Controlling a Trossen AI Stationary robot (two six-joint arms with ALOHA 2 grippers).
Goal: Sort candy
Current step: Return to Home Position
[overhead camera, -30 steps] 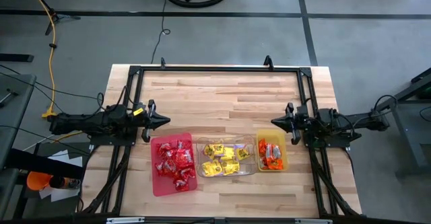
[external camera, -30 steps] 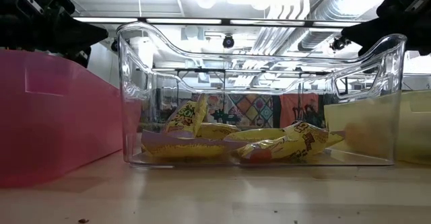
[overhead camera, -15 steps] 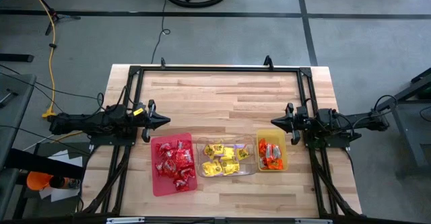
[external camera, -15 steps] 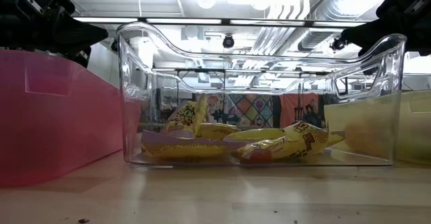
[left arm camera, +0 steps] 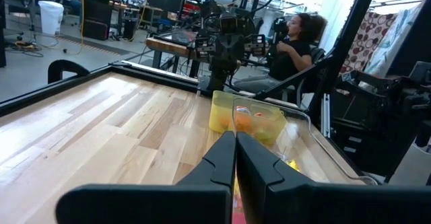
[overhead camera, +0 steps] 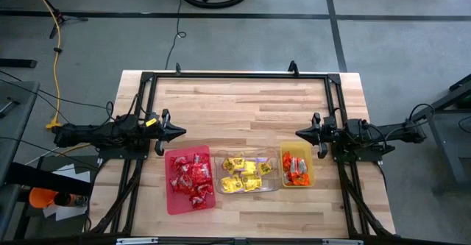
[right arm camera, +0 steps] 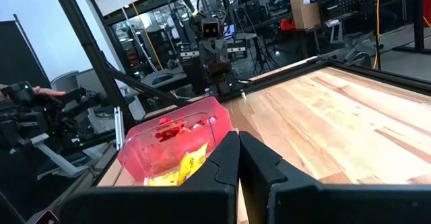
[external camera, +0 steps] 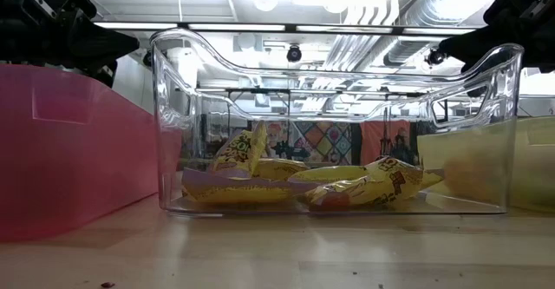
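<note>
Three trays stand in a row near the table's front edge. The red tray [overhead camera: 190,179] holds red candy [overhead camera: 193,176], the clear tray [overhead camera: 246,173] holds yellow candy [external camera: 286,183], and the yellow tray [overhead camera: 296,164] holds orange candy [overhead camera: 296,167]. My left gripper [overhead camera: 182,133] is shut and level above the table's left side, just behind the red tray. My right gripper [overhead camera: 298,134] is shut and level on the right, behind the yellow tray. Neither touches anything.
A black metal frame [overhead camera: 235,76] runs around the far part of the wooden table [overhead camera: 243,105]. Bare wood lies between the two grippers and behind the trays. A person [left arm camera: 289,42] sits beyond the table in the left wrist view.
</note>
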